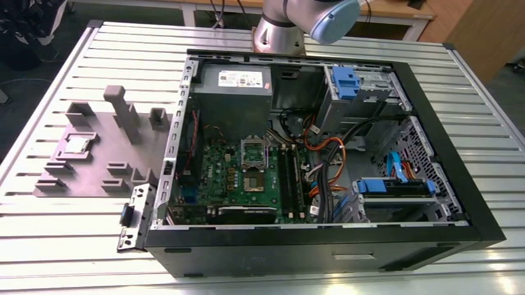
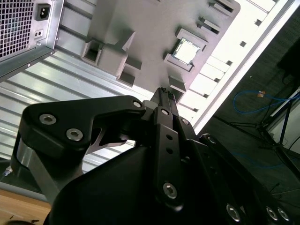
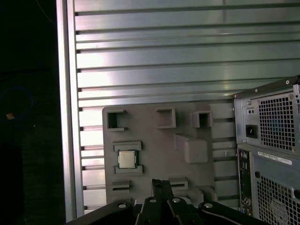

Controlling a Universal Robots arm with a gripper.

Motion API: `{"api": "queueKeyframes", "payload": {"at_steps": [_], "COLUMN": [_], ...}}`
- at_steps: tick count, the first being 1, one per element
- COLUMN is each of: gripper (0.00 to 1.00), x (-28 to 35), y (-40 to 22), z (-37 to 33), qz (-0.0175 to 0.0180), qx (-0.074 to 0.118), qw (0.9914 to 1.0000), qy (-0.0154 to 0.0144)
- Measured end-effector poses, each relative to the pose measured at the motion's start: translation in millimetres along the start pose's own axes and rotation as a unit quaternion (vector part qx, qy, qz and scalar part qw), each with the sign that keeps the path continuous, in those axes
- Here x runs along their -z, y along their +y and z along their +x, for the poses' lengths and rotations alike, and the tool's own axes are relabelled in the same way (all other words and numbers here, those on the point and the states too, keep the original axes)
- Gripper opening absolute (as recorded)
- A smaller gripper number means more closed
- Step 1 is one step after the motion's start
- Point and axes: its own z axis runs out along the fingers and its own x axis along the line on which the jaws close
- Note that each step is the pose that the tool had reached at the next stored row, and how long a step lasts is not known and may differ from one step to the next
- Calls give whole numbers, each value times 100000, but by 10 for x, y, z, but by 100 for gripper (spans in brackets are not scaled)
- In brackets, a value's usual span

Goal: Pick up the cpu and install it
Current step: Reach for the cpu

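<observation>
Exterior view: the cpu (image 1: 78, 144) lies flat in a seat of the fixture plate (image 1: 98, 169), at the exterior view's left of the open computer case (image 1: 328, 243); the arm (image 1: 283, 27) is cut off by the frame edge.
Second wrist view: the gripper (image 2: 163, 90) is closed and empty, its tip apart from the cpu.
First wrist view: the fingertips meet and touch nothing above the plate; the gripper body is cut off.

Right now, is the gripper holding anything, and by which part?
Nothing is held. The gripper is shut and empty; the cpu lies on the fixture plate, apart from it.
</observation>
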Motion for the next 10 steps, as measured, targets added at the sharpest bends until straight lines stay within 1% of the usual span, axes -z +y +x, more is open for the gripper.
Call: {"api": "queueKeyframes", "payload": {"at_steps": [10], "gripper": [11], "x": [0], "y": [-1], "z": [5], "qz": [3], "qx": [-3], "qw": [100000], "qy": [-1]}}
